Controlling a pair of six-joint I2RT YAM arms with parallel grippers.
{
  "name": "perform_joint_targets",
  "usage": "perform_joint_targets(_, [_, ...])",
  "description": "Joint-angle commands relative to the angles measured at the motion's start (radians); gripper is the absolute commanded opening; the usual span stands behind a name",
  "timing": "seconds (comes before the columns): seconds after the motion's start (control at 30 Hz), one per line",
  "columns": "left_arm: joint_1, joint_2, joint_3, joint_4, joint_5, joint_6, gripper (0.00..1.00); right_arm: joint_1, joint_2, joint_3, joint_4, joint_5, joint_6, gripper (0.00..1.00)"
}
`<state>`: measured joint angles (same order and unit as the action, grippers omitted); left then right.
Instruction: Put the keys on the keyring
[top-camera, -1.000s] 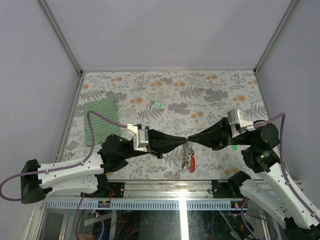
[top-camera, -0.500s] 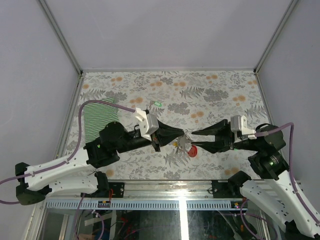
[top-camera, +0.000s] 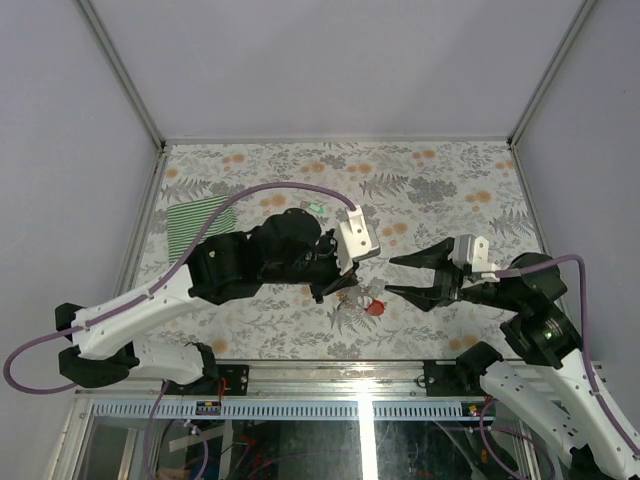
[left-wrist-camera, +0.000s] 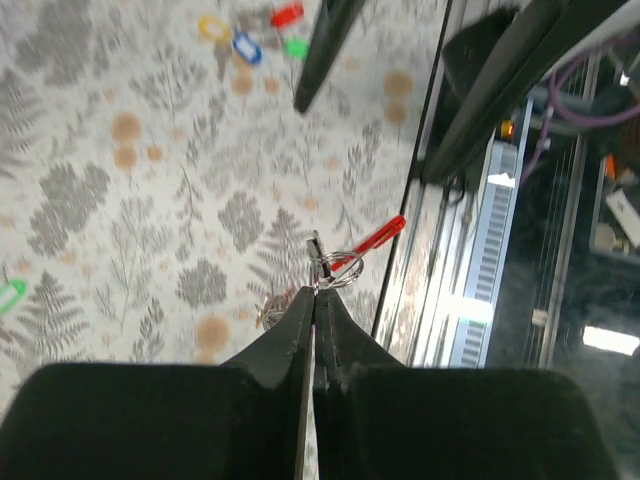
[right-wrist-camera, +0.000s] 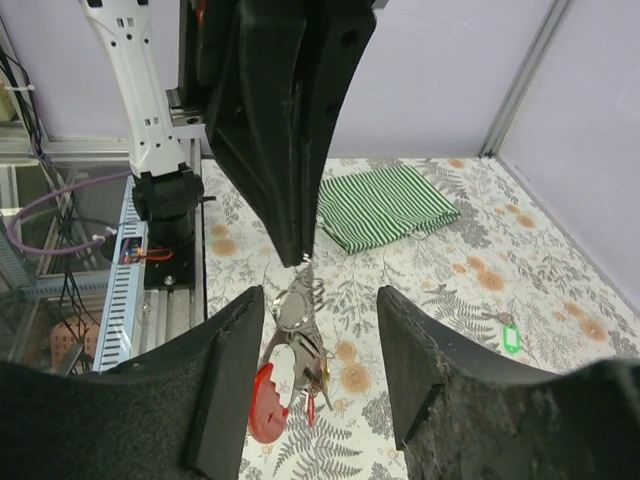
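Okay, the left arm reaches across to centre, its left pincer clamped together on the keyring, which dangles above the surface. The right pincer gapes apart, facing the bunch without touching it. Four loose keys lie clustered, one green key lies apart, and there is one striped cloth.

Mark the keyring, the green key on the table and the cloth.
keyring (right-wrist-camera: 262, 392): right wrist view, its red end.
green key (right-wrist-camera: 511, 338): right wrist view, its plastic head.
cloth (top-camera: 195, 222): top view, its uncovered striped part.
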<state>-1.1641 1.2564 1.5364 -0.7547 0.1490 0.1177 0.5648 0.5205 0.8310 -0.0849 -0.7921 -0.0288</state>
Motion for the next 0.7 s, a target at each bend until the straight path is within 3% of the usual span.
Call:
perform_joint_targets(0.0, [0.004,0.01,0.067,-0.19,0.021,0.03,0.0,0.0,-0.017,-0.03,0.036,0.018,-0.007,0.57])
perform_joint_targets(0.2, [0.004,0.014,0.087,-0.174,0.016,0.062,0.0,-0.001,-0.019,-0.065,0.086,-0.015,0.028,0.59])
perform_joint_targets(0.4, [0.004,-0.015,0.046,-0.083,0.019,0.071,0.0,0.0,-0.002,-0.053,0.106,-0.054,0.043,0.55])
perform_joint_targets(0.53, [0.005,-0.037,0.023,-0.038,0.026,0.088,0.0,0.0,0.023,-0.049,0.136,-0.104,0.06,0.46])
perform_joint_targets(0.67, [0.004,-0.081,-0.029,0.041,0.05,0.109,0.0,0.0,0.069,-0.028,0.127,-0.159,0.056,0.47])
